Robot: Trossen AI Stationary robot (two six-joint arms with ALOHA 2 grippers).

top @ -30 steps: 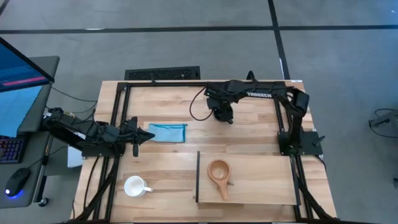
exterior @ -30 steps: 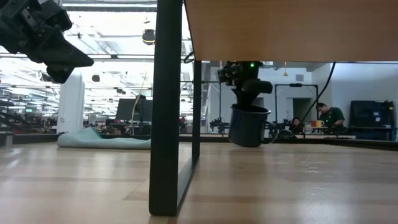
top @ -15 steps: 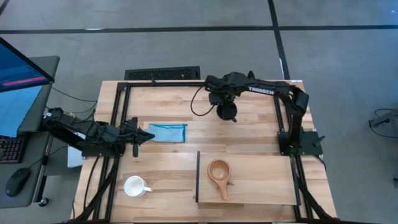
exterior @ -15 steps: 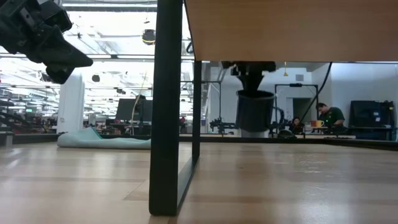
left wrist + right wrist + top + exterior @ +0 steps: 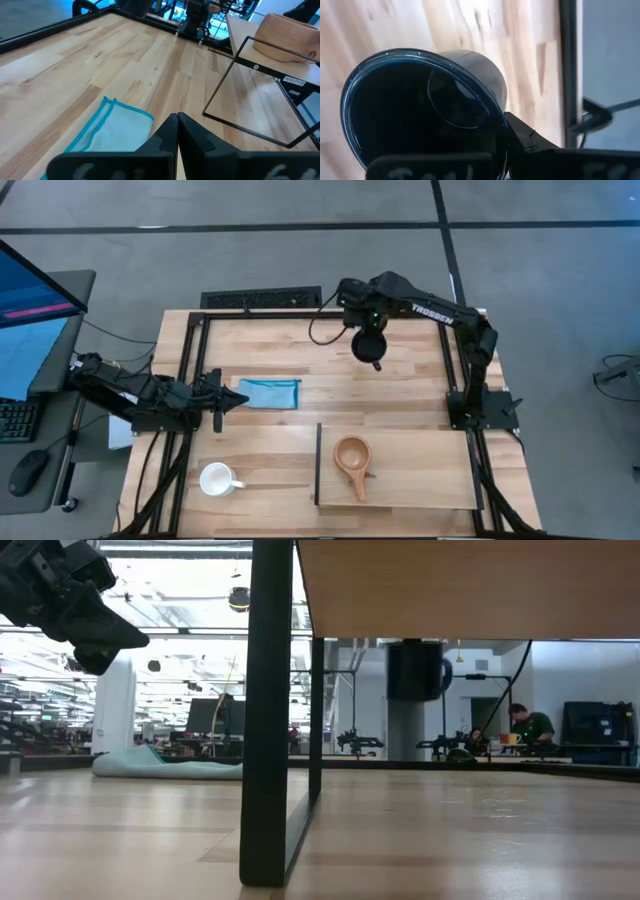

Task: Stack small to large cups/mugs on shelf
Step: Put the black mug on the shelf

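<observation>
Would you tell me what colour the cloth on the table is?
Light blue cloth, seen best in the high view.

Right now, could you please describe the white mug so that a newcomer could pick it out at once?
On the planked tabletop, look along the near edge, left of the raised shelf. The white mug stands alone there, nearer than the blue cloth. It is the only white cup, and it sits off the shelf.
</observation>
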